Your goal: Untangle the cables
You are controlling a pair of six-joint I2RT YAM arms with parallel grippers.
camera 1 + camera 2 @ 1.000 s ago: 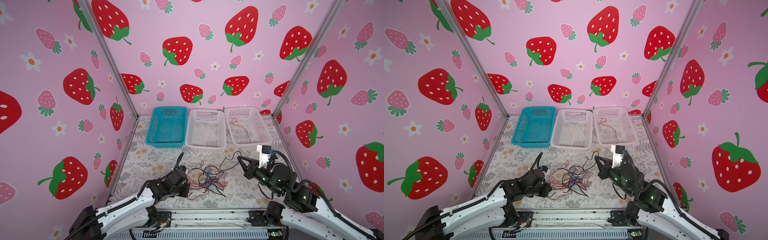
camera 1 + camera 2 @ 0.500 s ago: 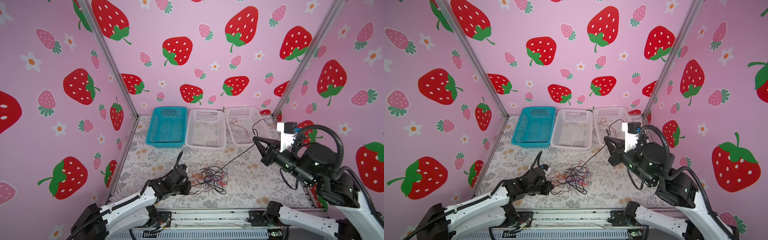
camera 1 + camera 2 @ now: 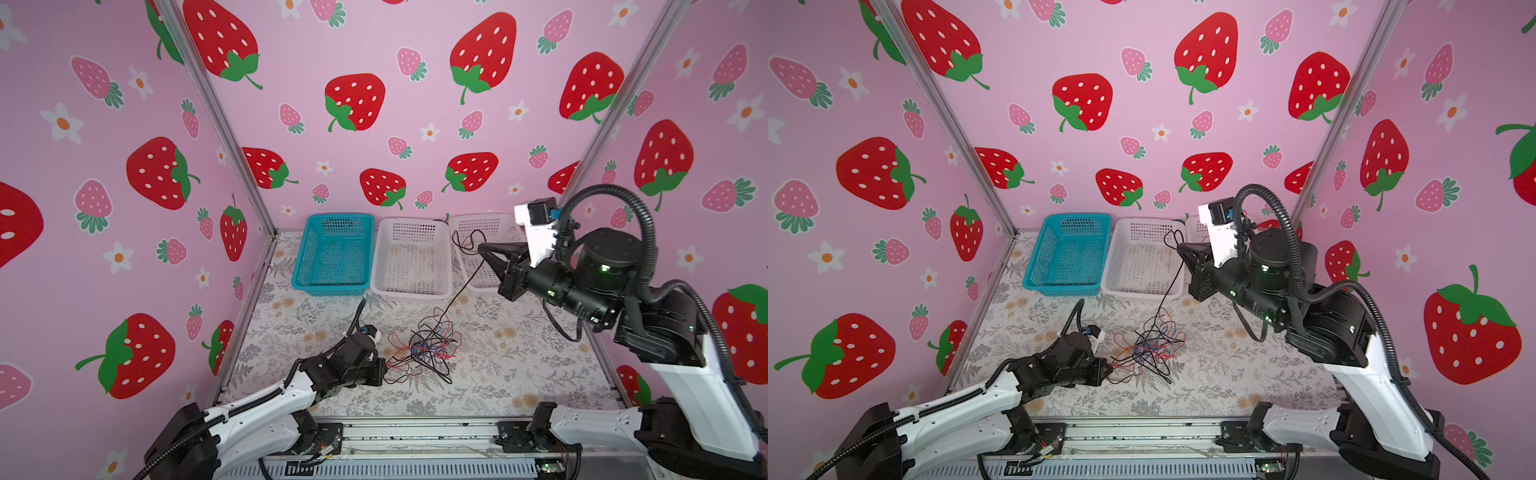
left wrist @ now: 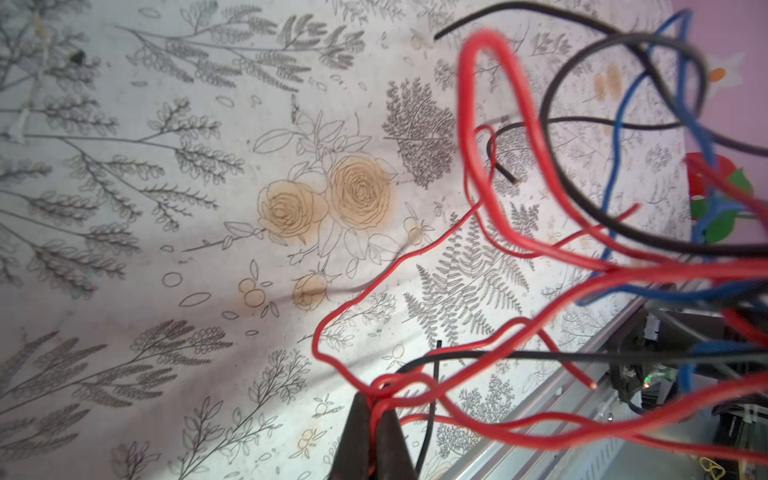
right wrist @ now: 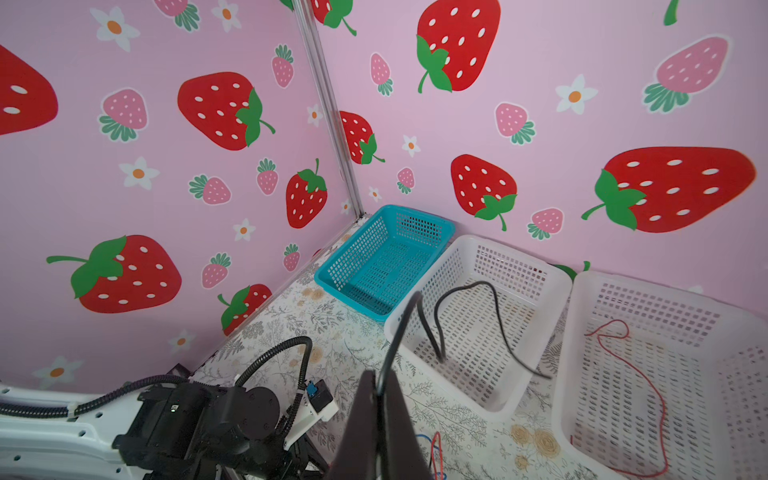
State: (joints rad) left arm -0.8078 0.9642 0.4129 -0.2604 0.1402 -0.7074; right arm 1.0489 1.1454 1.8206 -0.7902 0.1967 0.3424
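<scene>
Cables (image 3: 432,347): tangled heap of red, black and blue strands on the floral table (image 3: 519,365), front middle, well short of the baskets.

Left gripper (image 3: 384,369) sits low at the heap's left edge, close to the table. In the left wrist view its jaws are nearly together, pinching a red cable (image 4: 380,384) right at the tips. More red strands bunch at the same spot, and I can't tell how many are caught. From there red, black and blue loops fan out over the table.

Right gripper (image 3: 480,248) is raised high, in front of the white baskets, and points toward the back wall. Its jaws are closed tight on a black cable (image 5: 478,283). In both top views this cable runs taut-ish down from the jaws into the heap. Its free end curls in a loop in the air past the fingertips, and in the right wrist view it is seen against the middle basket.

Three baskets stand in a row along the back wall, side by side:
- blue basket (image 3: 332,286) on the left
- middle basket (image 3: 411,293), white
- right basket (image 5: 579,311), white

A lone red strand (image 5: 642,371) lies on the right basket's floor, apart from the heap.
</scene>
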